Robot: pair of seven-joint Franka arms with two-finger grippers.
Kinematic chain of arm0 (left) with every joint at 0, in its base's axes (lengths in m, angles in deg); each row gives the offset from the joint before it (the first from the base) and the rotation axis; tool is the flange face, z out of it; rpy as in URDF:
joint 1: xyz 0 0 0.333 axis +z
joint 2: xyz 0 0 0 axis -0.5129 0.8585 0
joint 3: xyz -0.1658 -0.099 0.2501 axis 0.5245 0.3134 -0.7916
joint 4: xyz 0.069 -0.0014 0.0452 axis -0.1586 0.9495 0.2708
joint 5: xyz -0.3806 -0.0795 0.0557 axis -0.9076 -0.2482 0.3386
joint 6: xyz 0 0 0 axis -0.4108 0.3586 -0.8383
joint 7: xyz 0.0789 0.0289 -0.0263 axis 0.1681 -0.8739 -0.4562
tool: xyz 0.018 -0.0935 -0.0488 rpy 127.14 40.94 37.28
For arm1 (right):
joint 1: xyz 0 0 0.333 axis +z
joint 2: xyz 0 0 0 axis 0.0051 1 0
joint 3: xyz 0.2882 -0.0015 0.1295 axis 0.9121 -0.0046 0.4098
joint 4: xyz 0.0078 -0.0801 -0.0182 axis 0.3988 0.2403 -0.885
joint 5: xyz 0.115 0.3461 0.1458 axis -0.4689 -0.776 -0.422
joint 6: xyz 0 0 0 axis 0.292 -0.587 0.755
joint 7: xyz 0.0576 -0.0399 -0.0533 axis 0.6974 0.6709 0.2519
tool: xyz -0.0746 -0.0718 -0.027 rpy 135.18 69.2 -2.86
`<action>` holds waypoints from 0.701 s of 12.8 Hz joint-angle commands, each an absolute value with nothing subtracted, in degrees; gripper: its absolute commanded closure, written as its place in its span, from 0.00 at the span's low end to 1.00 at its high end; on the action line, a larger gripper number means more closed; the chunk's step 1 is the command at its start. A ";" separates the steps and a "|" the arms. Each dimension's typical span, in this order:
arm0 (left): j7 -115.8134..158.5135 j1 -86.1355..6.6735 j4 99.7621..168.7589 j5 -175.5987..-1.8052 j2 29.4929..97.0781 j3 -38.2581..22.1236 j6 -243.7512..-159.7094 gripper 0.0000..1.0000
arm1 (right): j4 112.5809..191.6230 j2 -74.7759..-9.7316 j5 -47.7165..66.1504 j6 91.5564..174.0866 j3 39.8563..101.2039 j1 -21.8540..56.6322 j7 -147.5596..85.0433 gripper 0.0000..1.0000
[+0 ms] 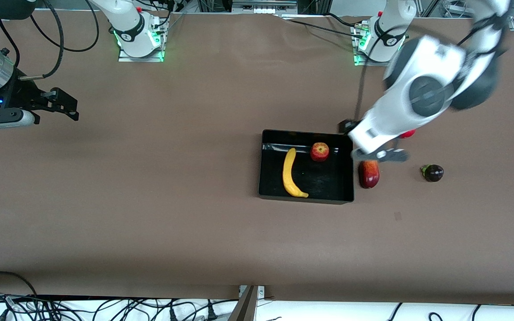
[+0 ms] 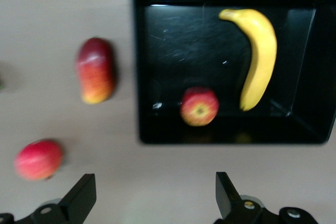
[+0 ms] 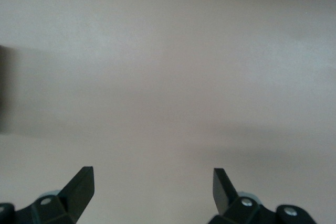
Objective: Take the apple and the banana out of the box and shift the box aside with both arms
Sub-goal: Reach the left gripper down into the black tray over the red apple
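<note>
Mango [image 1: 369,174] just beside box [image 1: 306,195] wall, at apple's [image 1: 319,151] 4 o'clock; left gripper [image 2: 156,198] open, empty above; right gripper [image 3: 152,192] open, waiting over bare table [image 1: 150,200].

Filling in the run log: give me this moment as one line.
apple, banana: in box | left gripper: open, over table beside box | right gripper: open, waiting

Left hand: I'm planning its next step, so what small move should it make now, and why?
Probably lower the left hand toward the apple. It hangs open and empty over the table by the box wall, the apple is the nearest fruit inside, and the banana lies farther off. The right hand waits open.
</note>
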State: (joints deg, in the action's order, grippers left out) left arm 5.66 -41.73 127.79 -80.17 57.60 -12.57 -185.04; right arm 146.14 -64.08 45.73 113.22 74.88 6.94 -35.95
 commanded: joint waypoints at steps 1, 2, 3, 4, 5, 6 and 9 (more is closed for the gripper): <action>1.01 -45.78 126.91 -73.76 63.57 -12.51 -190.19 0.00 | 145.37 -63.87 45.80 113.09 75.19 6.27 -35.32 0.00; 0.39 -46.67 129.88 -70.51 64.29 -12.51 -195.26 0.00 | 145.37 -63.87 45.71 113.09 75.28 6.27 -35.32 0.00; -1.45 -46.68 134.52 -68.92 64.12 -12.42 -201.66 0.00 | 145.37 -63.87 45.71 113.09 75.19 6.27 -35.32 0.00; -3.73 -46.68 139.00 -68.73 63.86 -12.33 -207.55 0.00 | 145.37 -63.87 45.71 113.09 75.28 6.27 -35.32 0.00; -4.80 -46.76 142.53 -68.72 63.86 -12.33 -212.31 0.00 | 145.37 -63.87 45.80 113.09 75.28 6.27 -35.32 0.00; -4.89 -46.94 145.09 -68.72 63.94 -12.33 -215.67 0.00 | 145.37 -63.87 45.71 113.09 75.19 6.27 -35.32 0.00; -8.04 -47.20 149.50 -68.72 64.64 -12.24 -221.57 0.00 | 145.37 -63.87 45.71 113.09 75.19 6.27 -35.32 0.00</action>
State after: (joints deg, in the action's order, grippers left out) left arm -4.87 -47.01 146.44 -70.26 66.13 -12.37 -218.28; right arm 146.12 -64.05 45.73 113.25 74.86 6.92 -35.95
